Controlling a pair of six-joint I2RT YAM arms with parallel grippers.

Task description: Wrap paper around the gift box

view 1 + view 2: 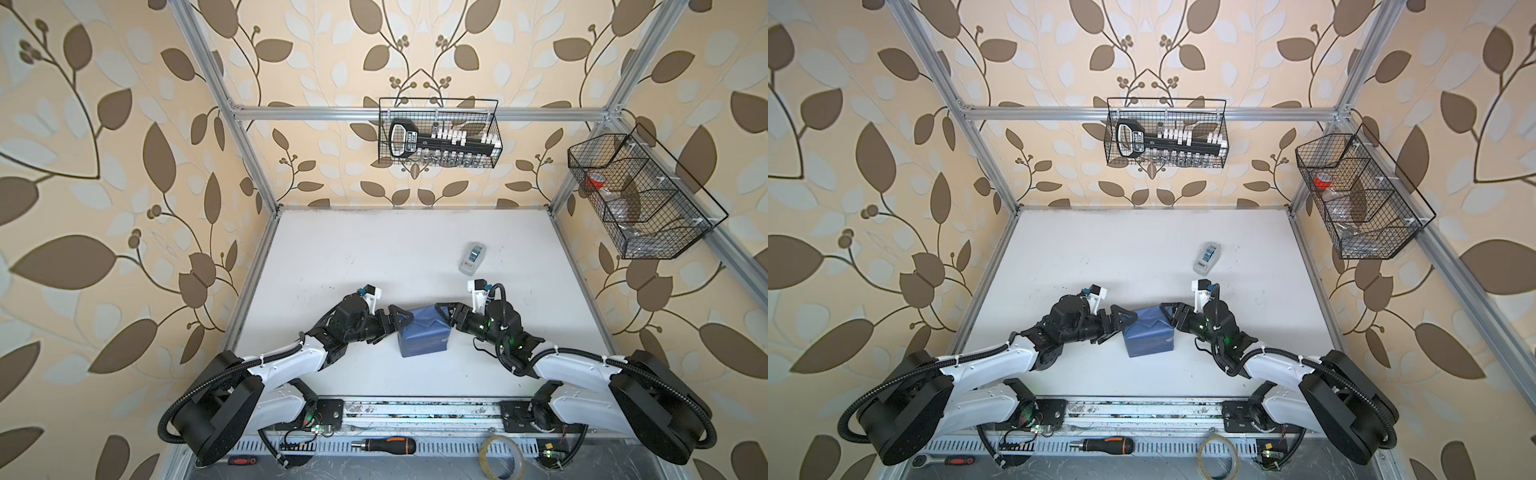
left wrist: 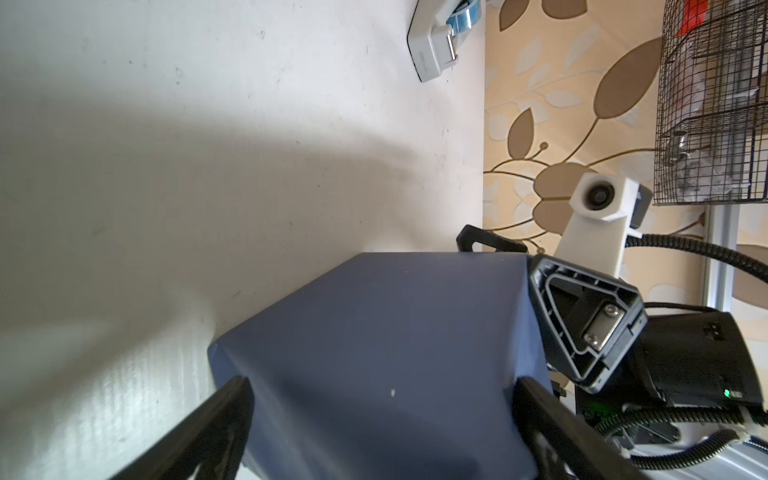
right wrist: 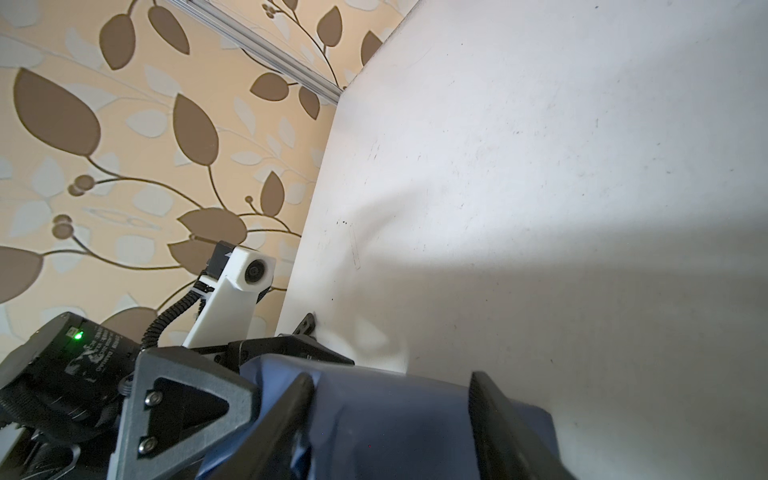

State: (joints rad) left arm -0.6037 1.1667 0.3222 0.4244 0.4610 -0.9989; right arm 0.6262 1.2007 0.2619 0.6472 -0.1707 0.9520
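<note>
Both top views, gift box (image 1: pixel 424 338): we saw it covered in dusky-blue paper (image 1: pixel 419 322), standing front-centre on the table (image 1: pixel 353 266) between both arms.
Both top views, left gripper (image 1: pixel 395 330): it was at the parcel's left side.
Both top views, right gripper (image 1: pixel 446 322): it met the far right corner.
Both top views, tape dispenser (image 1: pixel 472 258): it lay well apart, farther back.
Left wrist, left gripper (image 2: pixel 382 386): we saw the jaws wide, with the parcel's end between the fingers (image 2: pixel 224 419).
Right wrist, right gripper (image 3: pixel 390 380): the jaws were partly apart over creased paper (image 3: pixel 386 424); we could not tell whether they gripped it.
</note>
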